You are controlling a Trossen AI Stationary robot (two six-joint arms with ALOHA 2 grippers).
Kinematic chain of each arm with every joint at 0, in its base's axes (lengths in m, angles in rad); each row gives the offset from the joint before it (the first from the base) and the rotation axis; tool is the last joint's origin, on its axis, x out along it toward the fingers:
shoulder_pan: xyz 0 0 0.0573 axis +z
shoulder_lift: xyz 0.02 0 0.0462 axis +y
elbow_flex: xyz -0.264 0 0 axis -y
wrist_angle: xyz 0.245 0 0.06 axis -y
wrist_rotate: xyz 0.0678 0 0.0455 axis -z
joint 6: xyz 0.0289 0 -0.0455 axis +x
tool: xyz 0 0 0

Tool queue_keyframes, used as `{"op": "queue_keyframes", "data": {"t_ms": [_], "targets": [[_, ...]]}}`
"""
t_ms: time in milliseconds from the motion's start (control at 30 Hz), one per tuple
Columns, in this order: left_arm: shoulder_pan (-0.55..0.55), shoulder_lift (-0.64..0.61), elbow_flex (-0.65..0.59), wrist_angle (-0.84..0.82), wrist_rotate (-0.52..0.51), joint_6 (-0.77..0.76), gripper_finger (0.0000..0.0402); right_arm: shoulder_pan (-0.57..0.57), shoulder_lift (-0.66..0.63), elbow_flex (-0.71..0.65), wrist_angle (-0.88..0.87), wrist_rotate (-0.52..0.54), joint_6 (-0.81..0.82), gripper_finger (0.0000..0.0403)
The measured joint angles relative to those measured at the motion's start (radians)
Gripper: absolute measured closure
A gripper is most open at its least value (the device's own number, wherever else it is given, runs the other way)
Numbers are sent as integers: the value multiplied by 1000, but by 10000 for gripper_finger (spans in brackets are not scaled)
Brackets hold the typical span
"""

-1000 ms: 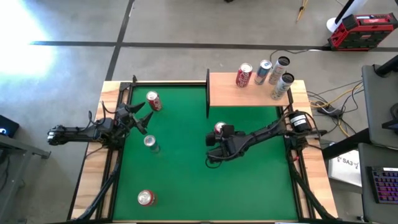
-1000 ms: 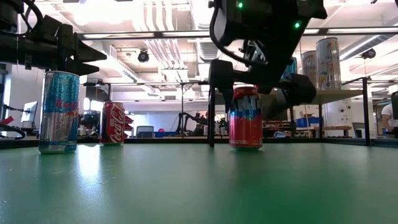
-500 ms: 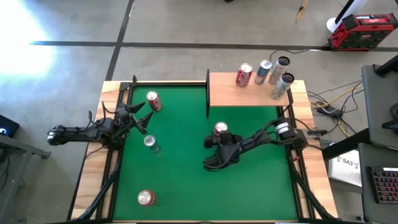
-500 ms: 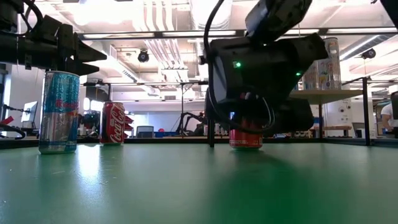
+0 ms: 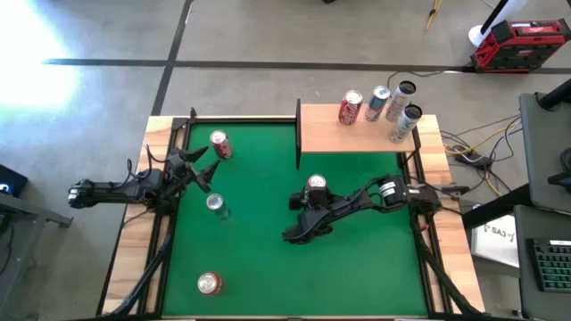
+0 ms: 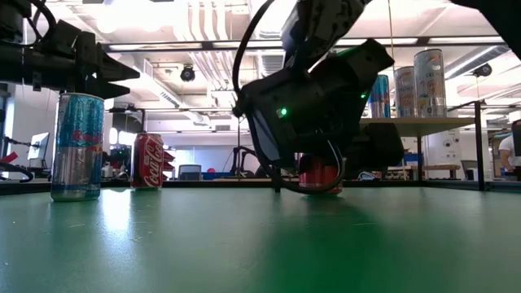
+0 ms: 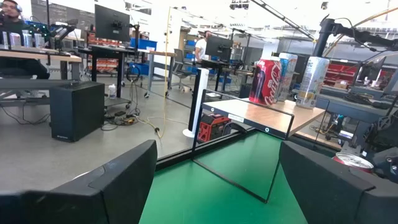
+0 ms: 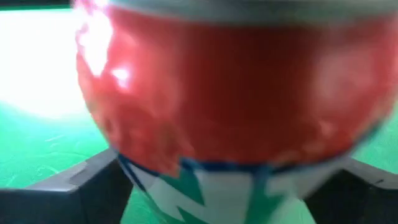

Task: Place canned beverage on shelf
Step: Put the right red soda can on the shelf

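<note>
A red canned beverage (image 5: 316, 186) stands upright on the green table, a little in front of the shelf (image 5: 357, 141). My right gripper (image 5: 310, 199) is low at the can's near side and open. Its two fingers (image 8: 93, 180) stand either side of the can's lower wall (image 8: 236, 106). In the low view the gripper's dark body (image 6: 313, 106) hides most of that can (image 6: 319, 172). The shelf, a light-wood board at the far right, bears several cans (image 5: 378, 103). My left gripper (image 5: 202, 166) waits open at the table's left edge. My right gripper has the red can's lower wall between its fingers, coming at it from the near side and slanting down. Whether the fingers touch the can I cannot tell. The can stands upright with its base on the table.
Three more cans stand on the green: a red one (image 5: 219, 144) at the far left, a tall pale one (image 5: 215, 205) near my left gripper, and a red one (image 5: 209, 283) at the near edge. A black post (image 5: 298, 134) marks the shelf's left side.
My right gripper has come down from above the red can to table height, and its fingers now stand beside the can's lower wall. Its arm has dropped lower over the table. The can has stayed in place, upright.
</note>
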Motion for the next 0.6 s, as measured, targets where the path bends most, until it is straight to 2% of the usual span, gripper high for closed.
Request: {"op": "queue_keyframes", "data": {"t_ms": [167,600], "targets": [[0,0,0,1,0,0,78,1,35,74,-89,-47,40,117],[0,0,0,0,0,0,78,8,40,193,-261,-58,94,117]]}}
